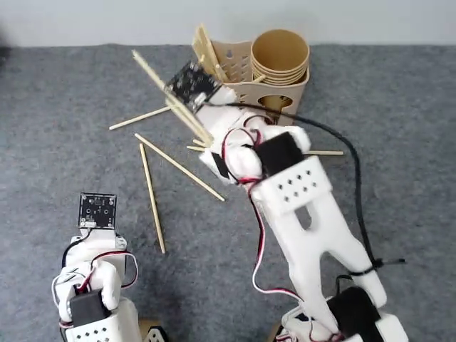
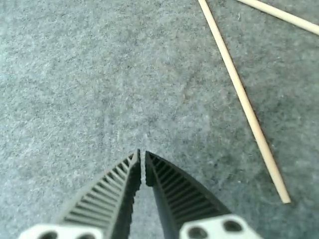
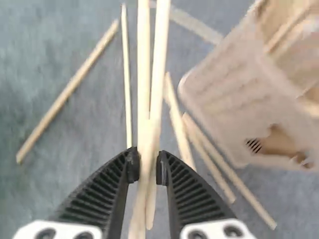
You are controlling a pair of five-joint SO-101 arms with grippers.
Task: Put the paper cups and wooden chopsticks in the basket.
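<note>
My right gripper (image 3: 146, 166) is shut on a bundle of wooden chopsticks (image 3: 149, 84), held above the mat just beside the basket (image 3: 249, 99). From above, the held chopsticks (image 1: 171, 92) slant up to the left of the beige basket (image 1: 278, 89), which holds stacked paper cups (image 1: 280, 53) and a few chopsticks (image 1: 206, 46). Loose chopsticks (image 1: 152, 187) lie on the grey mat left of the right arm. My left gripper (image 2: 141, 159) is shut with nothing in it, hovering over bare mat near one chopstick (image 2: 244, 99).
The grey mat (image 1: 57, 128) covers the table. A black cable (image 1: 349, 149) runs from the right arm past the basket. One more chopstick (image 1: 324, 152) pokes out to the right of the arm. Open mat lies at far left and far right.
</note>
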